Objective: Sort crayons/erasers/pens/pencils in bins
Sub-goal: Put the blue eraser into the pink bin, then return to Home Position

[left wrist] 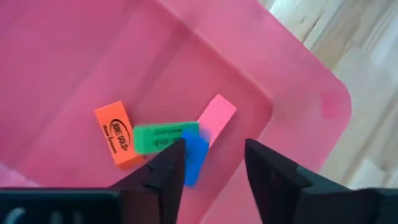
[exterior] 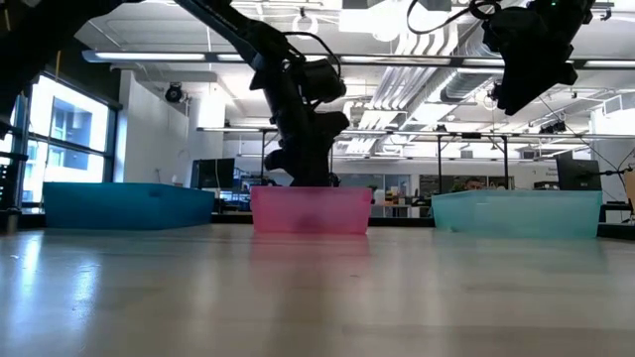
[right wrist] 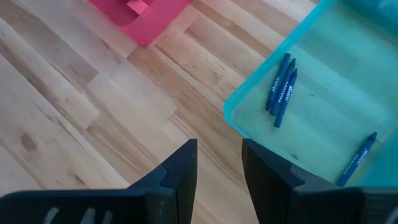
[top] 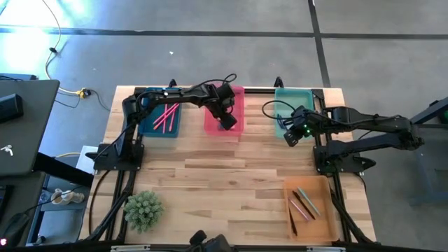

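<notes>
Left end effector (left wrist: pixel 210 163) hangs over the near corner of the pink bin (top: pixel 225 112), fingers parted and gripping nothing. Inside that bin lie four erasers (left wrist: pixel 163 138): orange, green, blue and pink, bunched together and touching, the blue one directly under the fingertips. They look light, blocky and slightly rubbery, so probably grippy rather than slick; a pinch across the short sides should hold. Right end effector (right wrist: pixel 219 163) hovers over the bench just beside the teal bin (right wrist: pixel 245 109), fingers apart and empty; blue crayons (right wrist: pixel 283 90) lie in that bin. The blue eraser is partly hidden by a finger. The low view shows no bin contents through the walls.
</notes>
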Robot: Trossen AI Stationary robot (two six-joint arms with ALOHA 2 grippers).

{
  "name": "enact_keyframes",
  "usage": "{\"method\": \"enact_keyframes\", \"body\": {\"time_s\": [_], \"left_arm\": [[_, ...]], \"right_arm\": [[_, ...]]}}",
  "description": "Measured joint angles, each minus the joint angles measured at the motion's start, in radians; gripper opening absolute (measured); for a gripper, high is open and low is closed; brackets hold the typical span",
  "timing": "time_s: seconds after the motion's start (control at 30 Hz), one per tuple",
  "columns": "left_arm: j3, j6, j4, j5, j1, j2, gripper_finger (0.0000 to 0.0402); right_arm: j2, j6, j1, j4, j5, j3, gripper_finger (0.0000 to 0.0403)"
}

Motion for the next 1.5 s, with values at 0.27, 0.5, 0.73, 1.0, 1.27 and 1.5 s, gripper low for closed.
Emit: {"method": "enact_keyframes", "body": {"time_s": [0.27,0.5,0.73,1.0,1.27,1.5], "left_arm": [[0.067,-0.06,-0.054,0.202,0.066,-0.001,0.0185],[0.197,0.03,-0.064,0.213,0.084,-0.11,0.0186],[0.201,0.099,-0.029,0.1,0.032,-0.325,0.0181],[0.005,0.045,0.18,0.116,-0.064,-0.559,0.0171],[-0.298,-0.065,0.316,0.108,-0.137,-0.79,0.017],[-0.565,-0.125,0.426,0.068,-0.207,-1.006,0.0169]], "right_arm": [[0.0,-0.059,0.0,0.009,0.006,0.0,0.0119],[-0.032,-0.191,-0.019,0.133,0.007,0.0,0.0119],[-0.074,-0.289,-0.044,0.312,0.008,0.0,0.0119],[-0.087,-0.3,-0.047,0.475,0.008,0.0,0.0119],[-0.085,-0.3,-0.047,0.61,0.036,0.0,0.0119],[-0.085,-0.255,-0.047,0.623,0.106,0.0,0.0119]]}}
